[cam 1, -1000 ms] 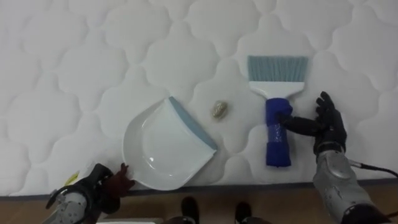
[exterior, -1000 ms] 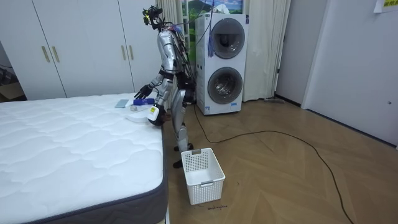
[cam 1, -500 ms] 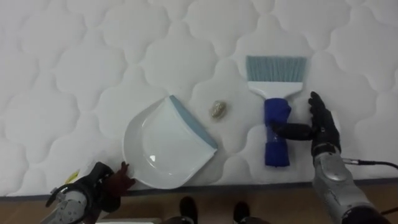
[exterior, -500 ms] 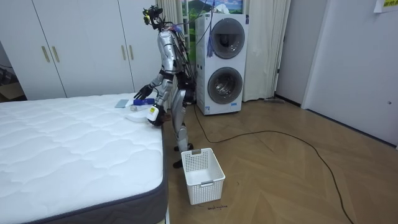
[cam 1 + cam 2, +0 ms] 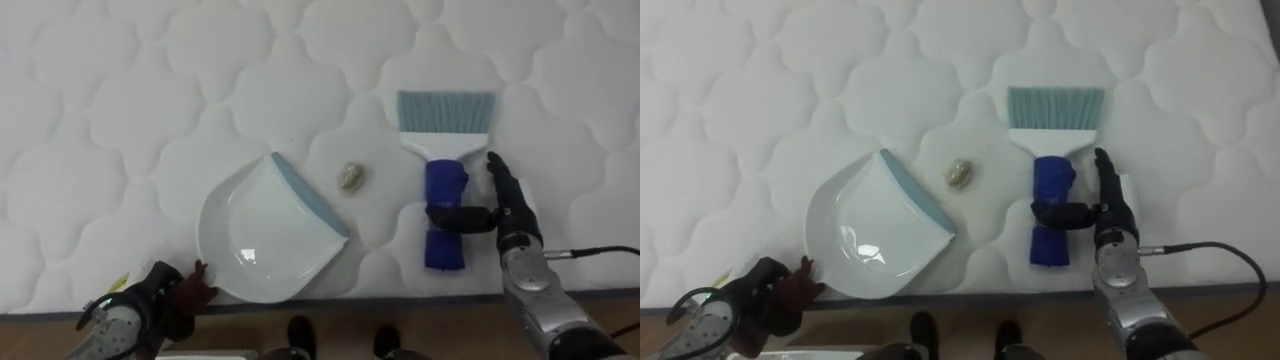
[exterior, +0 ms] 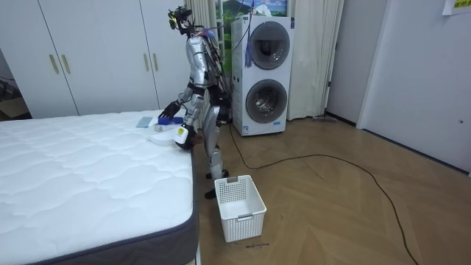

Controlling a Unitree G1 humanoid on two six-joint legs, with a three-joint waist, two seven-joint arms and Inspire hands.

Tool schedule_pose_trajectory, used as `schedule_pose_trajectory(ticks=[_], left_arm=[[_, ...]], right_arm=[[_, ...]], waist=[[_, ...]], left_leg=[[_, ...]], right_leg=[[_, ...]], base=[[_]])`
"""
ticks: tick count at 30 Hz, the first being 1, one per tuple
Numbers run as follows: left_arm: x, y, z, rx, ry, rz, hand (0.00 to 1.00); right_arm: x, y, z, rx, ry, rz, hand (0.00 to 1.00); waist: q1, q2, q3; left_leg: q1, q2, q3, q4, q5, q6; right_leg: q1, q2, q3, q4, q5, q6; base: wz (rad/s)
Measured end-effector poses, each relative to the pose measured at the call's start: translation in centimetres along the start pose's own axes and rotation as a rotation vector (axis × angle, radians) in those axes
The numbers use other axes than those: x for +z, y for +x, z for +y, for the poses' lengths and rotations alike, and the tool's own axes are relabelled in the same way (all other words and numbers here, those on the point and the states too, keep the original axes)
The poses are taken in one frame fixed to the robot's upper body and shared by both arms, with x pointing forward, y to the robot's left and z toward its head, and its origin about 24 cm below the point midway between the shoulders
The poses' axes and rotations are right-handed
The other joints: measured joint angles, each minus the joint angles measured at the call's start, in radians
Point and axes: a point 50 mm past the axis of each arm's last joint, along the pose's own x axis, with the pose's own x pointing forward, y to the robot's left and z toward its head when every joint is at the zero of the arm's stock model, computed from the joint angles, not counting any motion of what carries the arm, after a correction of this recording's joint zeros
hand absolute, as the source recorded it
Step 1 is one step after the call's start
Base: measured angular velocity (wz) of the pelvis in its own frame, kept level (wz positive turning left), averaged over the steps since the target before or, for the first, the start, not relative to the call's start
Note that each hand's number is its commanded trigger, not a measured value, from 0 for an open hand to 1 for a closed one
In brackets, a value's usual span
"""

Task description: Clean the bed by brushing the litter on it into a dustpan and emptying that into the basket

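Note:
On the white quilted mattress [image 5: 120, 120] lies a white dustpan [image 5: 262, 238] with a blue lip facing upper right. A small beige crumpled scrap [image 5: 350, 177] lies just beyond that lip. To its right lies a brush [image 5: 446, 190] with a blue handle and pale blue bristles pointing away from me. My right hand [image 5: 508, 210] rests by the handle's right side, fingers straight, thumb lying across the lower handle. My left hand [image 5: 150, 308] sits at the bed's edge, fingers curled on the dustpan's rear rim.
I stand at the side of the bed [image 6: 88, 184], bent slightly over it. A white basket [image 6: 241, 207] stands on the wooden floor to my left. Two stacked washing machines [image 6: 265, 77] and white wardrobes [image 6: 96, 55] line the far wall.
My right hand has slid down and left toward the brush handle. Its fingers have straightened, and the thumb now lies lower on the handle. Left hand and dustpan have not moved.

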Motion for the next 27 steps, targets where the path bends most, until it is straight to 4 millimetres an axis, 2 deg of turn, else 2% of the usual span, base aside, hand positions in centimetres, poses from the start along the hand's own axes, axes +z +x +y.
schedule_pose_trajectory(ticks=[8,13,18,19,20,21,27], left_arm=[[0.2,0.1,0.0,-0.010,-0.001,-0.002,1.00],[0.5,0.2,0.0,-0.013,-0.005,-0.003,1.00],[0.6,0.2,0.0,-0.013,-0.004,0.001,1.00],[0.6,0.2,0.0,-0.013,-0.004,0.002,1.00],[0.6,0.2,-0.1,-0.014,-0.004,0.002,1.00],[0.6,0.3,-0.1,-0.015,-0.005,0.003,1.00],[0.7,0.3,-0.2,-0.014,-0.007,0.005,1.00]], right_arm=[[-0.5,0.0,0.1,0.001,-0.083,0.023,0.00],[-0.5,0.3,0.0,0.004,-0.145,0.031,0.00],[-0.5,0.4,0.0,0.002,-0.152,0.034,0.02],[-0.5,0.4,-0.1,0.000,-0.158,0.034,0.60],[-0.5,0.4,-0.3,-0.004,-0.179,0.031,0.90],[-0.5,0.4,-0.3,-0.006,-0.185,0.031,1.00],[-0.6,0.5,-1.6,-0.043,-0.266,0.017,1.00]], waist=[[0.002,0.001,0.0015],[0.003,0.006,0.0116],[0.003,0.006,0.0121],[0.003,0.006,0.0121],[0.003,0.006,0.0121],[0.003,0.006,0.0121],[0.003,0.006,0.0119]], left_leg=[[-0.003,-0.002,-0.008,-0.002,0.000,0.000],[0.005,0.001,-0.014,-0.001,-0.001,-0.001],[0.005,-0.001,-0.014,0.000,-0.001,-0.001],[0.005,-0.001,-0.014,-0.001,-0.001,-0.001],[0.005,-0.001,-0.014,-0.001,-0.001,0.000],[0.005,-0.001,-0.014,-0.001,-0.001,0.000],[0.005,-0.001,-0.014,0.003,-0.001,0.000]], right_leg=[[0.005,0.004,-0.014,-0.007,0.002,0.000],[0.017,0.000,-0.035,-0.009,0.003,-0.001],[0.017,0.000,-0.035,-0.009,0.003,-0.001],[0.017,0.000,-0.035,-0.010,0.003,-0.001],[0.017,-0.001,-0.035,-0.010,0.003,-0.001],[0.017,-0.001,-0.035,-0.010,0.003,-0.001],[0.018,-0.002,-0.036,-0.007,0.003,-0.001]], base=[[0.02],[0.04],[0.00],[0.00],[0.00],[0.00],[0.00]])
